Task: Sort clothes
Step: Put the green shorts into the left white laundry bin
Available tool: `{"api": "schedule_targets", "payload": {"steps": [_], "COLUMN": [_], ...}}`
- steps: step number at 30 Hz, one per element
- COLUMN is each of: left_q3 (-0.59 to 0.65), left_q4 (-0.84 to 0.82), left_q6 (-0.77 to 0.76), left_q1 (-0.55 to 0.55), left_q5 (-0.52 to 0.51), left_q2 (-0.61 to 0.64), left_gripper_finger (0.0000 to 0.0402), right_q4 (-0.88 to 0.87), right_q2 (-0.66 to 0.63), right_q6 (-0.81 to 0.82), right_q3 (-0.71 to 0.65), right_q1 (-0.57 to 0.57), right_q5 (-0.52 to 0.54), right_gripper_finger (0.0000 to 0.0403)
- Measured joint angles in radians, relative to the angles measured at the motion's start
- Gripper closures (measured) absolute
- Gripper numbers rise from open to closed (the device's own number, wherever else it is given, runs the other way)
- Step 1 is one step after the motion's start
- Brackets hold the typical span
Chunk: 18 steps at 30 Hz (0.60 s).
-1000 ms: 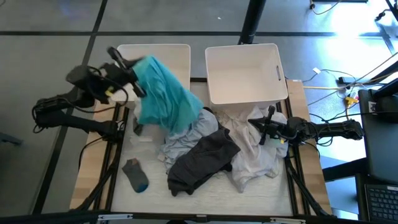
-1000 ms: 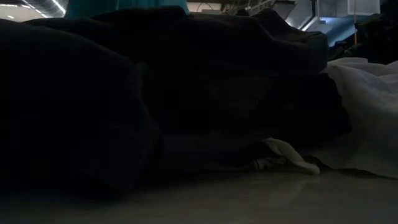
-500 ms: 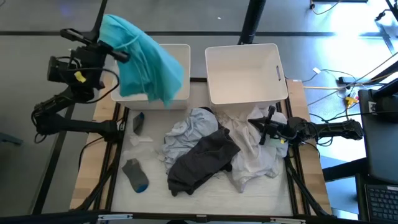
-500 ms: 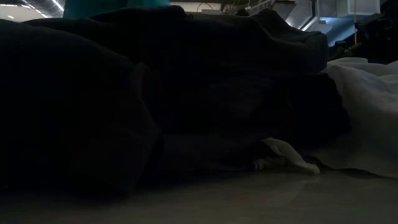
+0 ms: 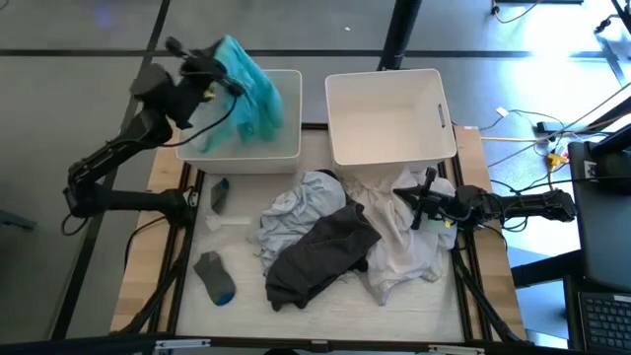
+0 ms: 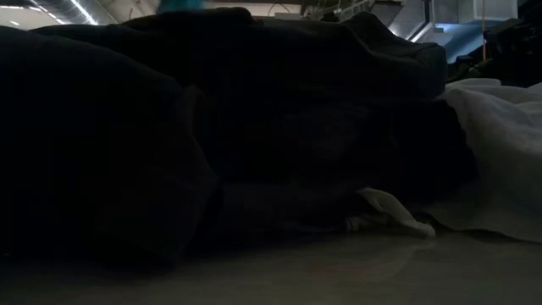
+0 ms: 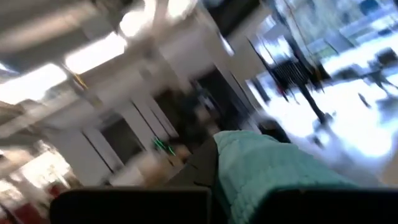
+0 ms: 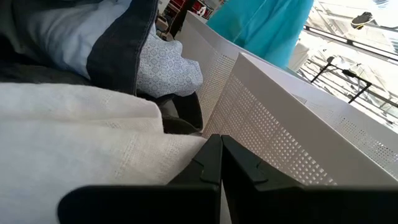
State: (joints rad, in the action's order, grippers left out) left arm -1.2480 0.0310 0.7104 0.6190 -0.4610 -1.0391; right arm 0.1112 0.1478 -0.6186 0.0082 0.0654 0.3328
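Note:
My left gripper (image 5: 212, 71) is raised over the far left of the table, shut on the teal garment (image 5: 251, 99). The garment hangs over the left white bin (image 5: 286, 158); it also shows in the left wrist view (image 7: 261, 174). My right gripper (image 5: 424, 202) is shut and lies low over the white garment (image 5: 404, 247) at the right of the pile; I cannot tell whether it touches the cloth. A dark grey garment (image 5: 320, 251) and a light grey one (image 5: 296, 207) lie in the pile on the table. A small grey sock (image 5: 215, 276) lies at the near left. My left gripper pinches a bunched part of the teal garment (image 7: 239, 162) between its two fingers; how many layers, I cannot tell. The garment hangs slack below and to the right of the fingers, clear of the pile, its lower end (image 5: 246, 133) down at the left bin.
A second white bin (image 5: 389, 113) stands at the far right. A small dark piece (image 5: 219, 192) lies near the left bin. In the low view the dark garment (image 6: 212, 127) fills most of the picture. A patterned white cloth (image 8: 168, 68) shows beside the bin wall.
My left gripper has carried the teal garment toward the table's far edge, swinging out past the left edge and then back right over the left bin. The garment's lower end has come off the pile and now hangs at the bin.

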Motion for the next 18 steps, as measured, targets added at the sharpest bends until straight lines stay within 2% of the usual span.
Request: {"api": "schedule_targets", "payload": {"steps": [11,18], "left_q3": [0.0,0.001], "left_q4": [-0.513,-0.755], "left_q6": [-0.352,-0.533], "left_q1": [0.031,0.031], "left_q5": [0.003,0.002], "left_q2": [-0.133,-0.249], "left_gripper_finger": [0.0391,0.0391], "right_q4": [-0.003,-0.009], "right_q2": [0.0,0.0], "right_q6": [0.007,0.007], "right_q3": [0.0,0.0], "right_q1": [0.0,0.0], "right_q5": [0.0,0.0], "right_gripper_finger": [0.0393,0.0393]}}
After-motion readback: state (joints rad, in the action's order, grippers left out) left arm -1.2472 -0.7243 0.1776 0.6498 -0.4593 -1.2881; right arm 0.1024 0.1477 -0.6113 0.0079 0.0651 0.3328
